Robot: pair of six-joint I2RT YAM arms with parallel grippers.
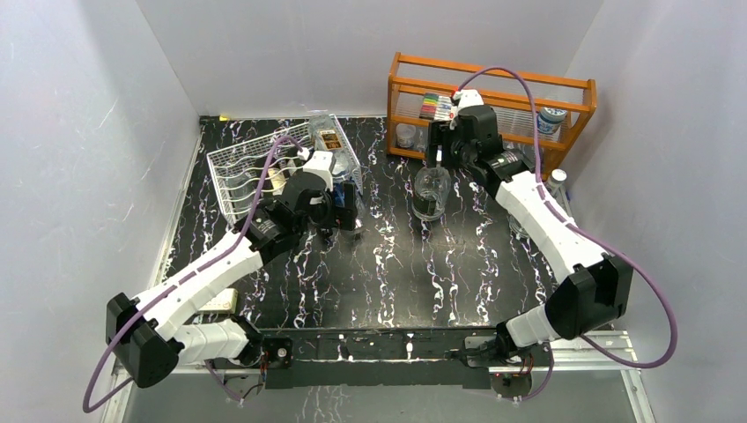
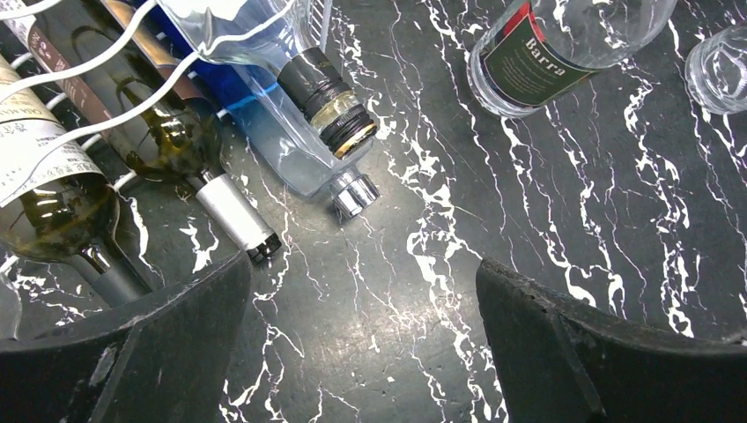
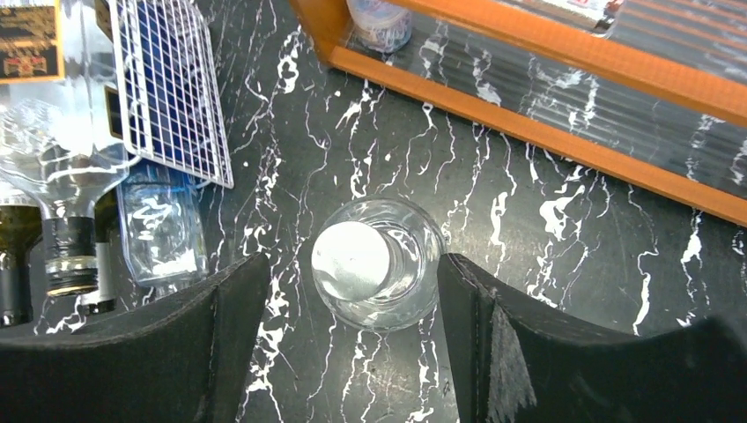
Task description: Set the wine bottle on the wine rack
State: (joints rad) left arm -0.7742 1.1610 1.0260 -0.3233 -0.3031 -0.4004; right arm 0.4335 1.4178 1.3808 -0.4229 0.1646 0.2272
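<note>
Fingers point(image 3: 220, 352) of the right gripper point(image 3: 357, 269) sit apart on both sides of the clear glass wine bottle with a white cap point(image 3: 374, 264), lower centre of the right wrist view. We see a small gap on the left side and the right pad about at the glass, so we call it open, not gripping yet. Bottle stands upright on the black white-veined table point(image 3: 573, 264), centre of the overhead frame, well apart from the white wire wine rack point(image 1: 242, 167) at upper left. We reckon the top-down straddle is because the bottle is upright; cap sits centred between the pads, so closing should catch it squarely. Left gripper point(image 2: 363, 269) is spread wide, holds nothing, and hangs over bare table just beside the rack, where dark green bottles point(image 2: 167, 132) already lie in cradles. It's likely parked to receive or steady, our guess. Orange wooden shelf point(image 3: 528, 132) runs along upper right, near the bottle, so the lift needs care
</note>
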